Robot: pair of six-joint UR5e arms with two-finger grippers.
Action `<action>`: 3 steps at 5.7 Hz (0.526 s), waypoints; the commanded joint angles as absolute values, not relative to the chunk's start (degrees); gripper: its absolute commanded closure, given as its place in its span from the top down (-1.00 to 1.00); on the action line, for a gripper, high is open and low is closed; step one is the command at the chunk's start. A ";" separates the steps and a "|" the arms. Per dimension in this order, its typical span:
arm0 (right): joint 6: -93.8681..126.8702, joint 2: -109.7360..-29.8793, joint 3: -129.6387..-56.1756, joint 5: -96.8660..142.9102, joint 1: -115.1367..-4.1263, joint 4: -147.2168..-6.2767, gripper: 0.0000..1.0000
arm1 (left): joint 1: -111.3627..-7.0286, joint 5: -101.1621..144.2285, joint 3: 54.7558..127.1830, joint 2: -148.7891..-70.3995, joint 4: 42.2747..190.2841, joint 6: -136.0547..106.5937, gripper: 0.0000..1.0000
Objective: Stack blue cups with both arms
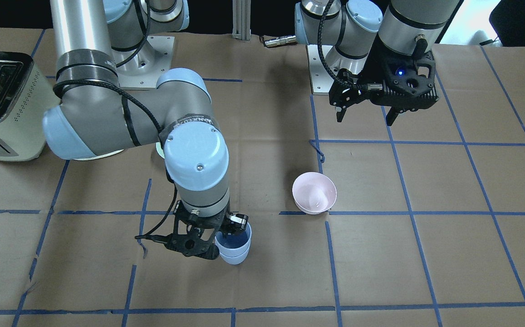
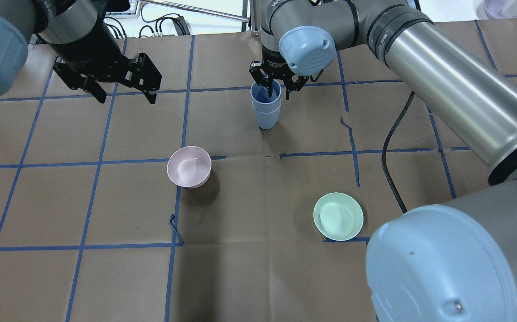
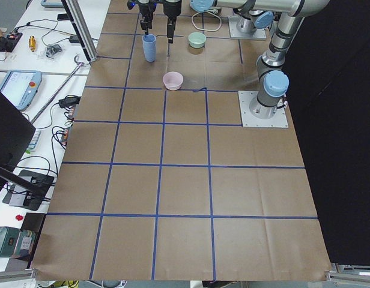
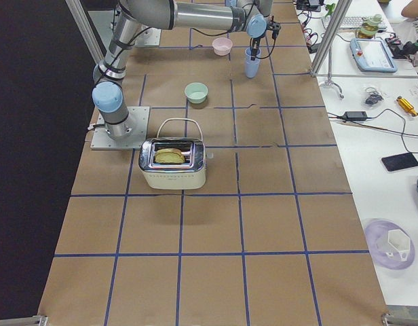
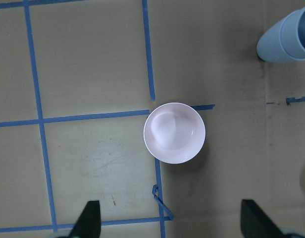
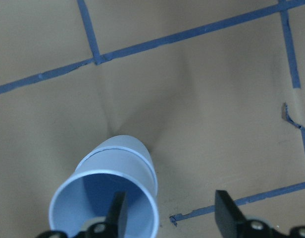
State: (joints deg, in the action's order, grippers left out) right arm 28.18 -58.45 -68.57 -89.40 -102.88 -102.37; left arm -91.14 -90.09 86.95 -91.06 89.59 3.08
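Two blue cups [image 2: 266,107] stand nested, one in the other, upright on the table; they also show in the front view [image 1: 235,247] and the right wrist view [image 6: 113,178]. My right gripper [image 2: 278,93] is open at the stack's rim, with one finger inside the top cup and the other well outside it [image 6: 170,215]. My left gripper [image 2: 126,99] is open and empty, held high above the table [image 1: 364,120], away from the cups. In the left wrist view [image 5: 172,220] the stack [image 5: 286,37] sits at the top right corner.
A pink bowl [image 2: 189,166] stands mid-table, below my left gripper [image 5: 175,132]. A green bowl [image 2: 338,216] sits nearer the robot on its right side. A cream toaster [image 1: 3,104] with bread stands far to the right side. Blue tape lines grid the brown table cover.
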 commanded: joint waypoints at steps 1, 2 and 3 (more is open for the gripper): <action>19.65 -65.00 -68.55 -89.82 -98.81 -90.89 1.00 | -91.14 -90.09 86.92 -91.23 89.56 3.08 0.98; 15.95 -69.56 -68.99 -89.91 -96.70 -82.35 0.99 | -91.14 -90.00 86.75 -91.67 89.56 3.08 0.98; 10.95 -75.00 -73.08 -90.26 -93.98 -77.57 0.98 | -91.14 -90.00 86.75 -91.67 89.56 3.08 0.98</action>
